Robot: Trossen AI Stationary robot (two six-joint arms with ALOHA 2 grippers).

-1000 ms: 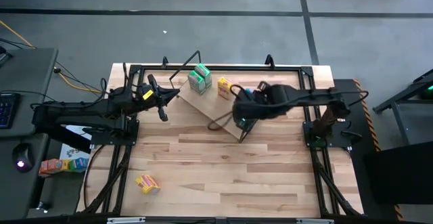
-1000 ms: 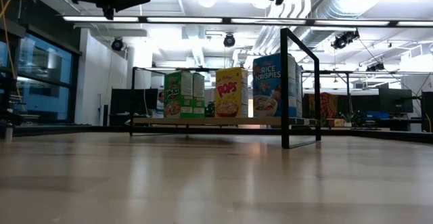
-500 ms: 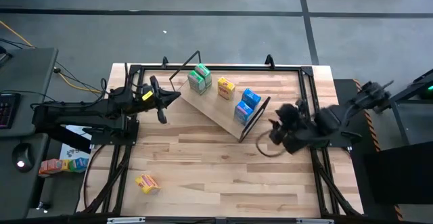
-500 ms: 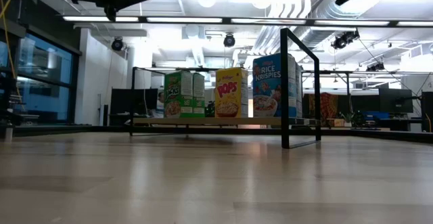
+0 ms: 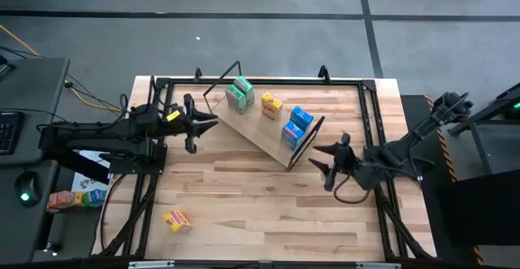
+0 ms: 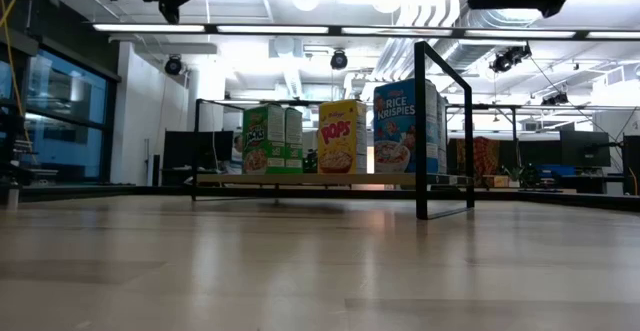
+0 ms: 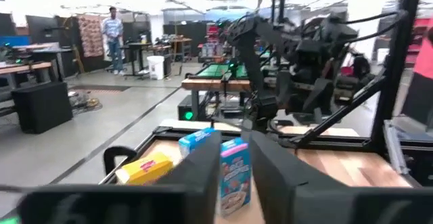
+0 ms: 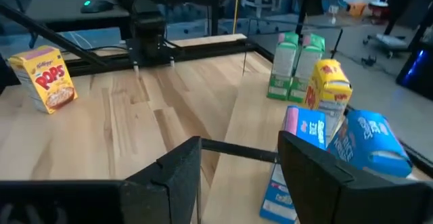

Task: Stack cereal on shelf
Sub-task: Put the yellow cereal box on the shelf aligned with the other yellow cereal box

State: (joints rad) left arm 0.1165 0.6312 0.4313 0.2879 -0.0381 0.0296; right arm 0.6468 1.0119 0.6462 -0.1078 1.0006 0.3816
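Note:
The shelf (image 5: 262,132) is a light wood board on black wire legs, set at a slant across the table's far middle. On it stand two green boxes (image 5: 239,94), one yellow box (image 5: 270,106) and two blue boxes (image 5: 296,125). In the low view they stand in a row: green (image 6: 272,139), yellow (image 6: 342,136), blue (image 6: 405,126). A second yellow box (image 5: 176,219) lies on the table near the near-left corner and also shows in the right wrist view (image 8: 51,77). My left gripper (image 5: 207,123) hovers open just left of the shelf. My right gripper (image 5: 321,162) is open, right of the shelf's near end.
A black frame (image 5: 260,80) runs around the table's edges, with the arm bases at left and right. Bare wood (image 5: 260,212) lies between the shelf and the near edge. A desk with a mouse and coloured blocks (image 5: 69,197) stands left of the table. A person (image 7: 111,38) stands far off in the room.
My right gripper has drawn back from over the shelf's right end, toward the table's right and near side, and now points at the shelf from there. The two blue boxes, covered by that arm a second ago, now show standing on the board.

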